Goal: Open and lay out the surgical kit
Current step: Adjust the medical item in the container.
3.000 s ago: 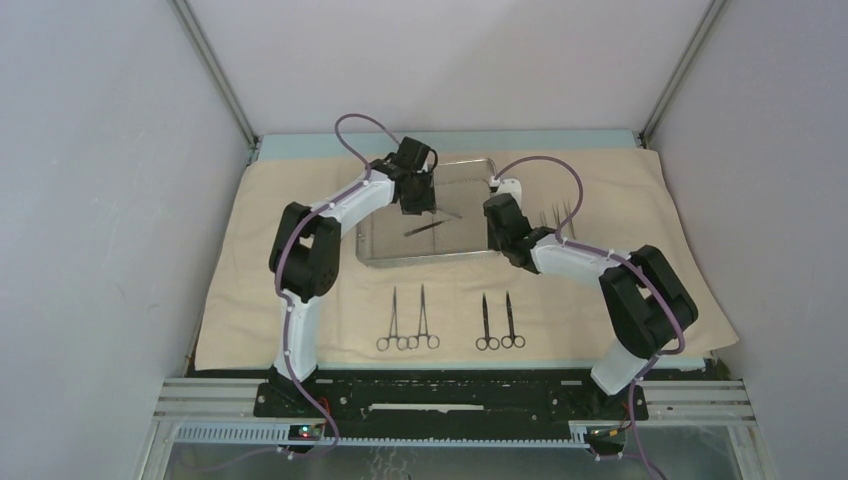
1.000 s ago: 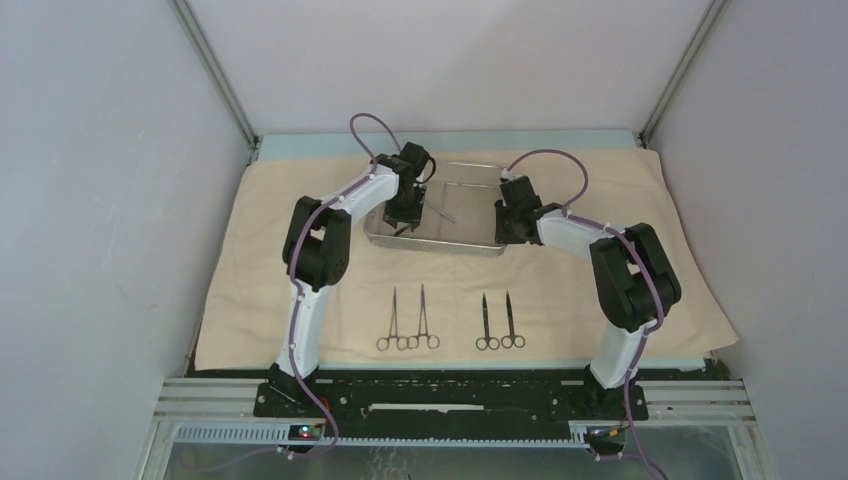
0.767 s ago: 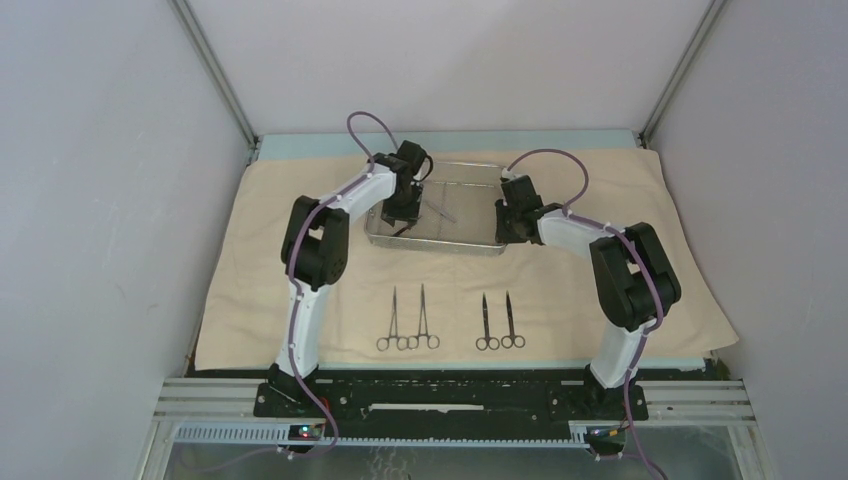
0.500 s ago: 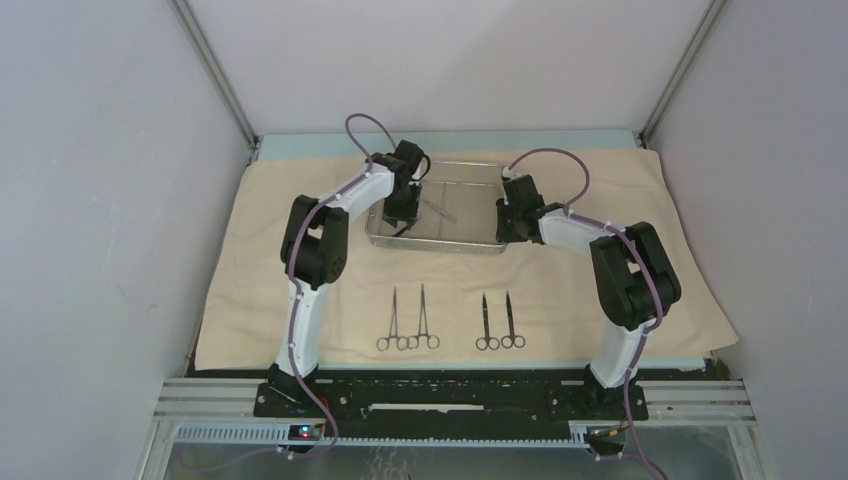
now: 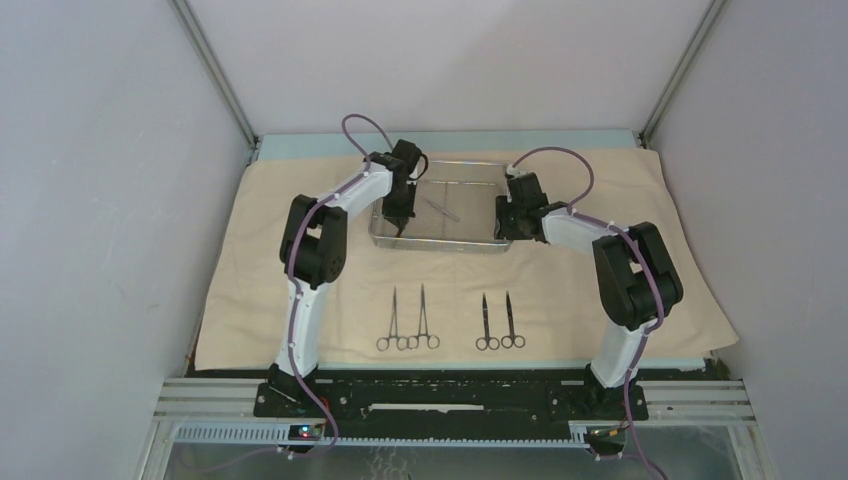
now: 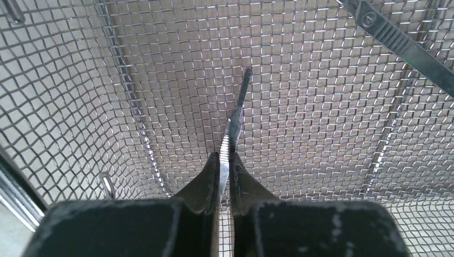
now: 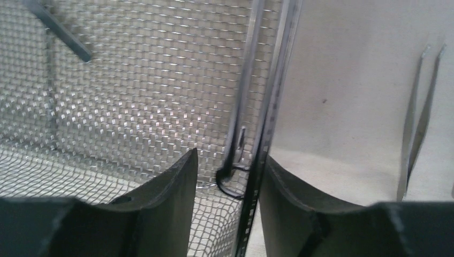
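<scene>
The steel mesh tray lies on the beige cloth at the back centre. My left gripper reaches down into the tray's left part. In the left wrist view this gripper is shut on a slim steel tool with a ribbed grip, its tip pointing away over the mesh. A second slim tool lies loose in the tray. My right gripper straddles the tray's right rim, jaws open, the rim close to the right finger. Tweezers lie on the cloth just outside.
Two ring-handled clamps and two scissors lie in a row on the cloth in front of the tray. Grey walls close in both sides and the back. The arm bases stand at the near edge.
My left gripper has closed on the slim tool in the tray. The right jaws have widened around the rim, and the tray now lies flatter than a second ago.
</scene>
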